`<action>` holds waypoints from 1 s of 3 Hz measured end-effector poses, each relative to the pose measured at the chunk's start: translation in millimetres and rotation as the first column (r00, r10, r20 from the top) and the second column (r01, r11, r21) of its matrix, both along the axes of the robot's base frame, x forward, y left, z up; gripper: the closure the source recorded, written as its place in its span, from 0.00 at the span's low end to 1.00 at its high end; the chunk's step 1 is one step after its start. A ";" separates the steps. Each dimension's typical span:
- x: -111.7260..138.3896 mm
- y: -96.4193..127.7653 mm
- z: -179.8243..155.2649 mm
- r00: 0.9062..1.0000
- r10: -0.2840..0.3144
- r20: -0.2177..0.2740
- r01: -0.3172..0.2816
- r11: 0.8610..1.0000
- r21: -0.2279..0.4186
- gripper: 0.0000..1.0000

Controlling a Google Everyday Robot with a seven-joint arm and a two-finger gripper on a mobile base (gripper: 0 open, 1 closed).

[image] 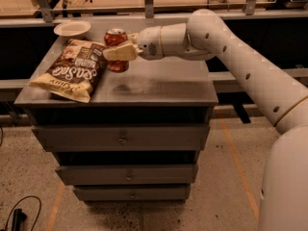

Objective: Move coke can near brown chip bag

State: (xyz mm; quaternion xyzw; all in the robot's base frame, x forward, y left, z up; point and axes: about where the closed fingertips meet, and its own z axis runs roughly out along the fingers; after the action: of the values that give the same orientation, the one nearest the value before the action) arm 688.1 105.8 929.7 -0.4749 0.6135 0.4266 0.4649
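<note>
Red, cylindrical and silver-topped, the coke can (114,38) is upright and clamped in the cream gripper (118,52), with one flat finger across its front. The can hangs just beside the right edge of the brown chip bag (72,69). The bag is a crinkled, glossy, flat packet lying on the matte grey table (163,88). A round beige plate (72,29) stands behind the bag.

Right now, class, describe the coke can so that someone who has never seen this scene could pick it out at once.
On the grey drawer cabinet, the brown chip bag lies at the left. Just right of it, the white arm's pincer grips the coke can. It is the only red cylinder, silver-topped, unlike the flat bag and the beige plate behind.
</note>
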 end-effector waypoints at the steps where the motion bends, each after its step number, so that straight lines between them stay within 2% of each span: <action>1: -23.0 21.5 -10.2 0.998 0.055 -0.018 -0.055 0.998 -0.005 0.64; 2: -38.5 35.9 -31.9 0.997 0.077 -0.027 -0.078 0.997 -0.025 0.39; 3: -41.9 41.3 -46.3 0.997 0.071 -0.013 -0.071 0.997 -0.028 0.17</action>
State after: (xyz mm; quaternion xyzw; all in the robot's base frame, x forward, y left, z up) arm 646.2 147.1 883.4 -0.5003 0.6052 0.4368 0.4389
